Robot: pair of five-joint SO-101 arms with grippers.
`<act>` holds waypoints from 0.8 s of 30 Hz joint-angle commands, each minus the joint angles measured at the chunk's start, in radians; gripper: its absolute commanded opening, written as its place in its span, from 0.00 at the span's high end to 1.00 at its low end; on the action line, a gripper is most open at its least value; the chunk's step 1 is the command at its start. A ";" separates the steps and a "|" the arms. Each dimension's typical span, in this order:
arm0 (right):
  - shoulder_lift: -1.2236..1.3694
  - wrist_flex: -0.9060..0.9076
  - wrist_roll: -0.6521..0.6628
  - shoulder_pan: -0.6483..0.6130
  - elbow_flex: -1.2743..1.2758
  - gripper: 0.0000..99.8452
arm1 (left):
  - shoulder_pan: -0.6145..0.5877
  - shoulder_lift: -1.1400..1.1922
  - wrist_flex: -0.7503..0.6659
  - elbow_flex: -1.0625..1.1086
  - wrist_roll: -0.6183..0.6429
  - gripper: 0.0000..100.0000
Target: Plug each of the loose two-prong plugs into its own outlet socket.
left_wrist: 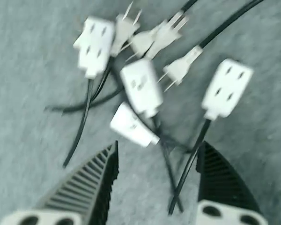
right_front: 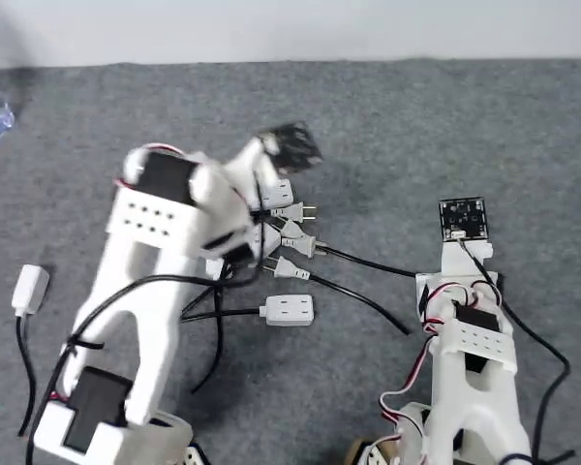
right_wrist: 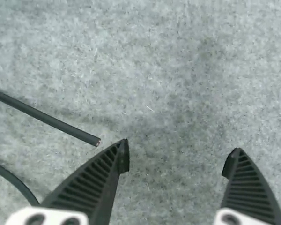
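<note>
Left wrist view: left hand (left_wrist: pixel 158 147) spread, empty, by the tangled plugs (left_wrist: pixel 178 70) and sockets (left_wrist: pixel 227 87) on the surface (left_wrist: pixel 28 117); plugs look light, rigid, likely cord-tugged, so pinch the body behind the prongs (left_wrist: pixel 167 80); right hand (right_wrist: pixel 180 147) likewise apart, empty.

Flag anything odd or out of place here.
The black cable stops in a cut end with no plug, just off the open right claw. The white two-prong plugs lie heaped in a tangle.
</note>
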 commanded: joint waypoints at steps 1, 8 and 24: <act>0.001 -0.013 0.015 -0.005 -0.006 0.69 | 0.120 -0.043 -0.080 0.053 0.029 0.75; 0.001 -0.013 0.017 -0.001 0.005 0.69 | 0.218 -0.043 -0.256 0.248 0.025 0.75; 0.001 -0.019 0.018 -0.004 0.008 0.69 | 0.250 -0.043 -0.525 0.599 -0.041 0.75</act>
